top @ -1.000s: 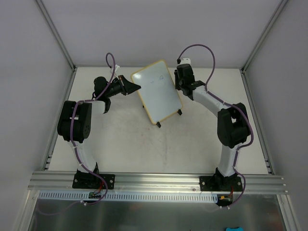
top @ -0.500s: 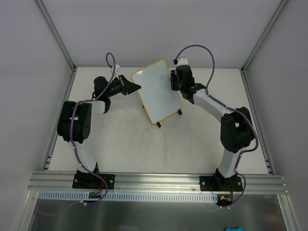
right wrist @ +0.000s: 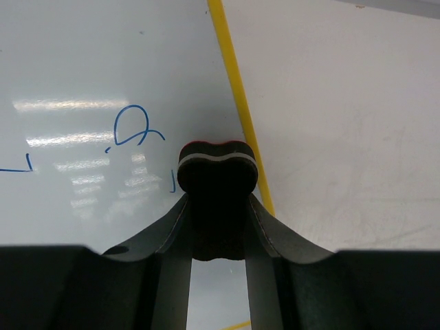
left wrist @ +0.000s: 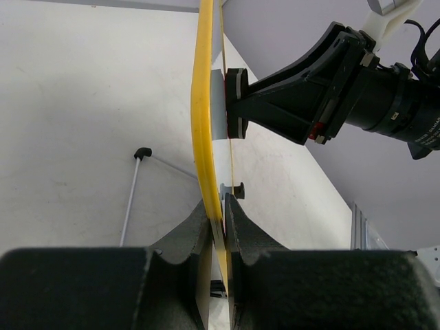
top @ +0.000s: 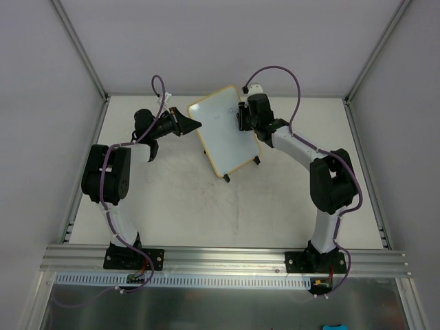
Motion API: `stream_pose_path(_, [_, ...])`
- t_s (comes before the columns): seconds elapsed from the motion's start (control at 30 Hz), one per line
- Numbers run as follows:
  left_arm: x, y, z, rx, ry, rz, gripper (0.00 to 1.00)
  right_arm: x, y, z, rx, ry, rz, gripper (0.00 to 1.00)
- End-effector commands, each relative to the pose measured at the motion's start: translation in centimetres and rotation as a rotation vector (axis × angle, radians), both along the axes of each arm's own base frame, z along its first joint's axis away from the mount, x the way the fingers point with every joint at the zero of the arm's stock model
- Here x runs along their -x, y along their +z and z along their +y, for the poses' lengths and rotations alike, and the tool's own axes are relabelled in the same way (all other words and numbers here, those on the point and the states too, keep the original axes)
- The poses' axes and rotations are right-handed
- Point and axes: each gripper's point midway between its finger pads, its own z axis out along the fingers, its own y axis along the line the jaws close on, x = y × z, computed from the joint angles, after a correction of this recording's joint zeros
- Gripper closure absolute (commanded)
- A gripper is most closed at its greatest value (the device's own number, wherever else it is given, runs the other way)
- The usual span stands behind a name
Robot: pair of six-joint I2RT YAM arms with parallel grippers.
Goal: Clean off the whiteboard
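The right gripper (top: 242,117) has slid leftward onto the whiteboard (top: 223,137), which stands tilted on the bench (top: 206,206) at upper centre. It is clamped on a black eraser (right wrist: 217,165) just right of the blue marks (right wrist: 134,125), which are not yet wiped. The left gripper (left wrist: 221,210) pinches the board's yellow edge.

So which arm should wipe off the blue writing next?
Right. The right end effector holds the eraser against the board, beside the blue marks. The left end effector is clamped on the yellow frame, steadying it.
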Motion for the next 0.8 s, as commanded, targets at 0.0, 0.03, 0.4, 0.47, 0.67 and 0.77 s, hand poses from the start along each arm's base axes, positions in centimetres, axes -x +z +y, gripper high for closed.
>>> stream_pose_path(0.0, [1.4, 2.5, -1.0, -0.028, -0.083, -0.155, 1.00, -0.5, 0.7, 0.9, -0.032, 0.017, -0.013, 1.00])
stream_pose_path(0.03, [1.4, 2.5, -1.0, -0.028, -0.083, -0.155, 1.00, -0.4, 0.4, 1.1, -0.037, 0.026, -0.005, 1.00])
stream_pose_path(0.4, [1.5, 2.5, -1.0, -0.028, -0.086, -0.157, 1.00, 5.9, -2.5, 7.8, -0.068, 0.172, 0.054, 1.00])
stream_pose_path(0.47, [1.5, 2.5, -1.0, -0.028, -0.085, -0.155, 1.00, 7.0, -3.0, 9.0, -0.069, 0.203, 0.063, 1.00])
stream_pose_path(0.67, [1.4, 2.6, -1.0, -0.028, -0.085, -0.157, 1.00, 9.3, -2.9, 12.5, -0.107, 0.287, 0.077, 1.00])
stream_pose_path(0.77, [1.4, 2.6, -1.0, -0.028, -0.083, -0.158, 1.00, 9.4, -2.2, 13.3, -0.120, 0.321, 0.074, 1.00])
